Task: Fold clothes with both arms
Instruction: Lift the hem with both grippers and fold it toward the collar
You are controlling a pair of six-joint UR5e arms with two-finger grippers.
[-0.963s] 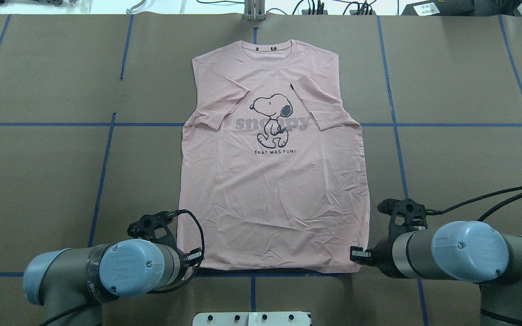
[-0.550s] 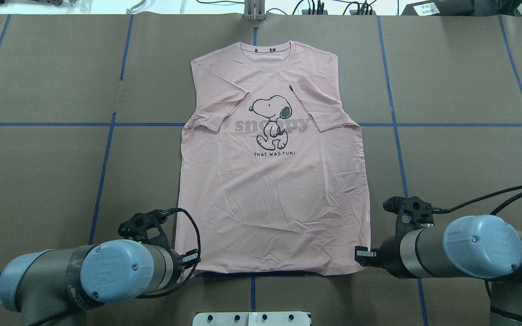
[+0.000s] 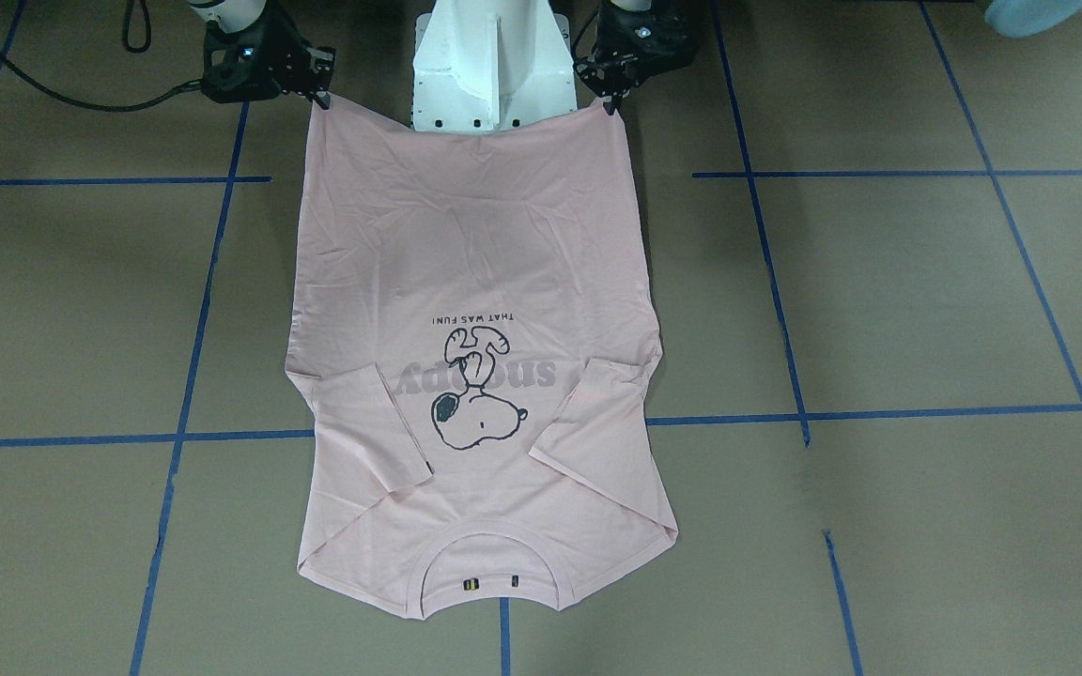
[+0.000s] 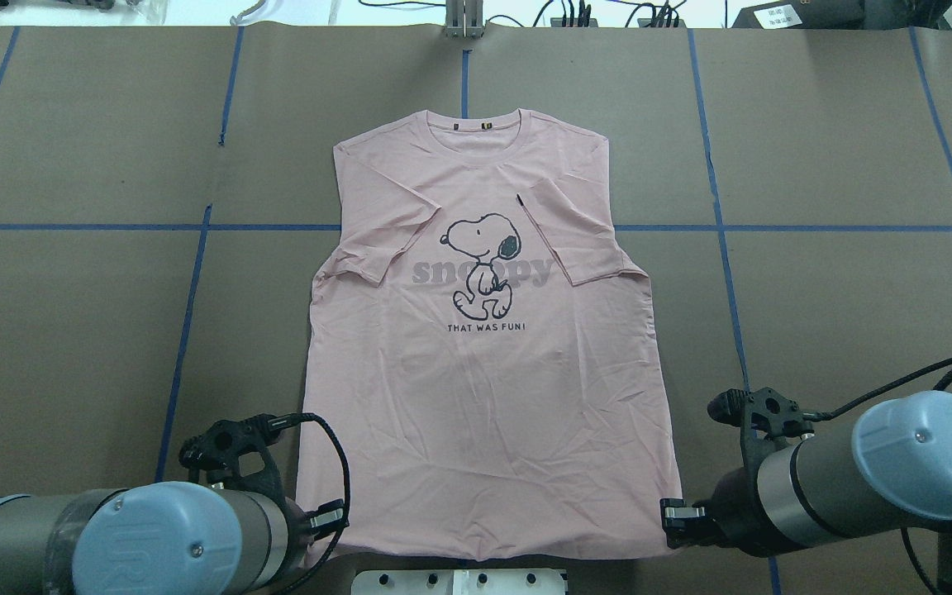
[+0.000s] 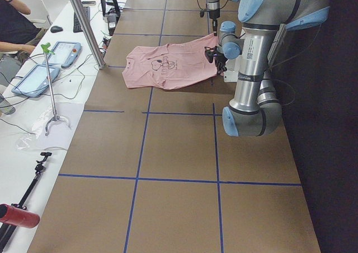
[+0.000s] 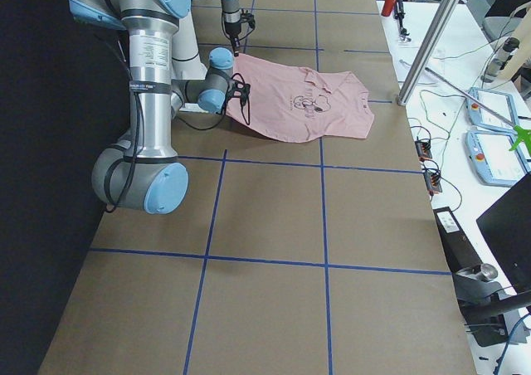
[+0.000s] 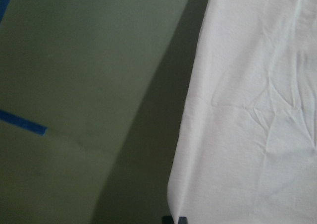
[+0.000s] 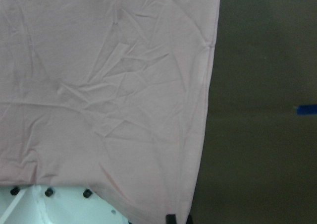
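Observation:
The pale pink Snoopy T-shirt (image 4: pixel 484 388) lies face up in the middle of the brown table, collar far from me, both sleeves folded in over the chest. My left gripper (image 4: pixel 331 519) is shut on the near left hem corner. My right gripper (image 4: pixel 674 519) is shut on the near right hem corner. The hem is raised and stretched between them. In the front-facing view the shirt (image 3: pixel 475 263) hangs from the left gripper (image 3: pixel 609 97) and the right gripper (image 3: pixel 317 94). The wrist views show cloth (image 7: pixel 247 110) (image 8: pixel 114 85) running into the fingertips.
The white pedestal (image 4: pixel 459 581) stands right under the raised hem, also in the front-facing view (image 3: pixel 489 66). Blue tape lines (image 4: pixel 187 314) cross the table. A metal post (image 4: pixel 464 21) stands at the far edge. Desks with tablets (image 5: pixel 50 62) lie beyond the table.
Both arms have drawn back toward the robot's base with the hem corners held. The whole shirt has slid toward me, and its hem now reaches the pedestal.

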